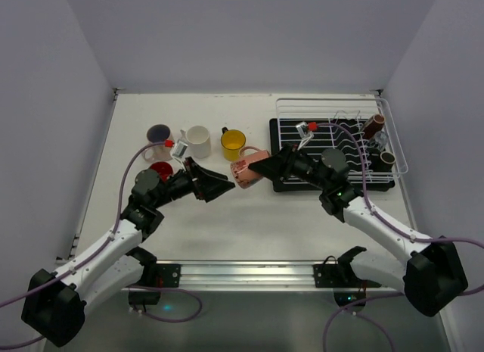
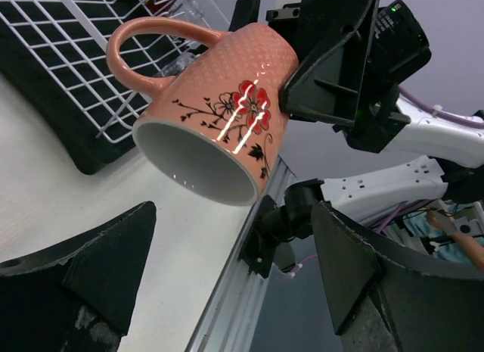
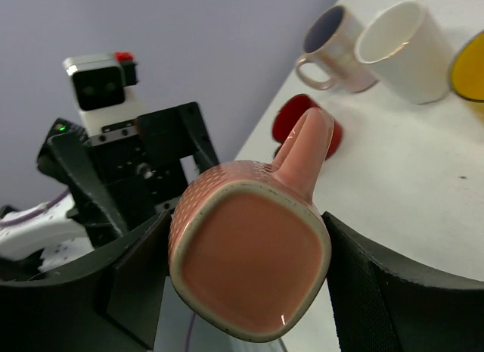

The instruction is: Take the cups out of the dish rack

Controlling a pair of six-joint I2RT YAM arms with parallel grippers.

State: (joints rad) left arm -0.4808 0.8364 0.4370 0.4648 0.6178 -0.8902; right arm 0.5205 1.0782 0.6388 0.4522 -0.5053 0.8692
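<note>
We are finding the right pincer (image 1: 265, 168) pinching the pink mug (image 2: 215, 102) and the left pincer (image 1: 218, 187) standing spread; in our judgement, releasing early risks dropping it.

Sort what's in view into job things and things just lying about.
Job: pink mug in the right gripper, open left gripper, dish rack, brown cups in it, cream mug, white mug, yellow mug, red cup.
Just there: black tray, metal rail.

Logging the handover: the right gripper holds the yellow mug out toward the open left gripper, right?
Not yellow: the right gripper holds the pink flowered mug, as the left wrist view shows. It does point toward the open left gripper.
</note>
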